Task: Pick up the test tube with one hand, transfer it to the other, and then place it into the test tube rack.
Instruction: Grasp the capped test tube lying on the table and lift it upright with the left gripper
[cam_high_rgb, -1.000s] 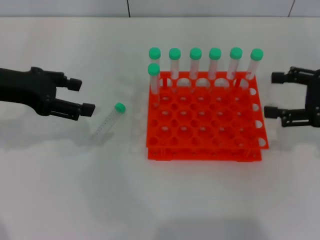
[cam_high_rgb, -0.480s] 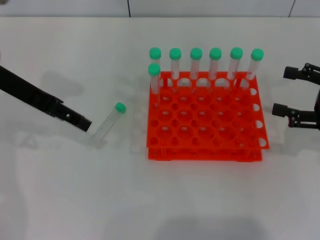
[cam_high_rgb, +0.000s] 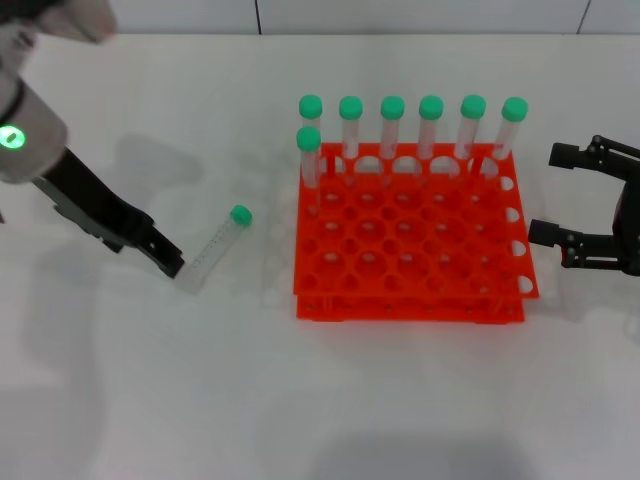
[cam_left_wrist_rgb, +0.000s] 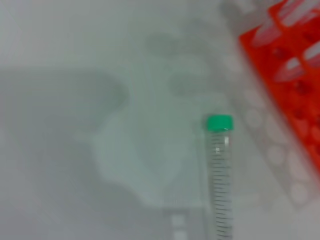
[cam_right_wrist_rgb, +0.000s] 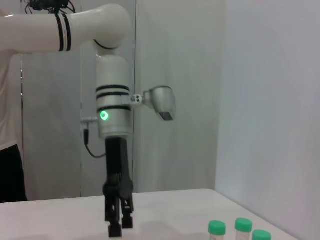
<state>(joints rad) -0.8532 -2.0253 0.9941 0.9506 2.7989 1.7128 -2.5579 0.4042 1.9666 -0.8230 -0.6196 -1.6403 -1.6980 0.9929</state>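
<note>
1. Test tube (cam_high_rgb: 212, 246) lies flat on the table (cam_high_rgb: 150, 380), green cap toward 1 o'clock, at 9 o'clock of the rack (cam_high_rgb: 410, 240).
2. Left gripper (cam_high_rgb: 168, 262) points down at the tube's bottom end, fingers spread.
3. Right gripper (cam_high_rgb: 548, 195) hovers at 3 o'clock of the rack, fingers spread, holding nothing.
4. Seven capped tubes (cam_high_rgb: 391, 128) stand upright in the rack.

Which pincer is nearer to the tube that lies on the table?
Left. The left pincer is right at the bottom end of the lying tube; the right pincer waits beyond the rack, on its far side.
</note>
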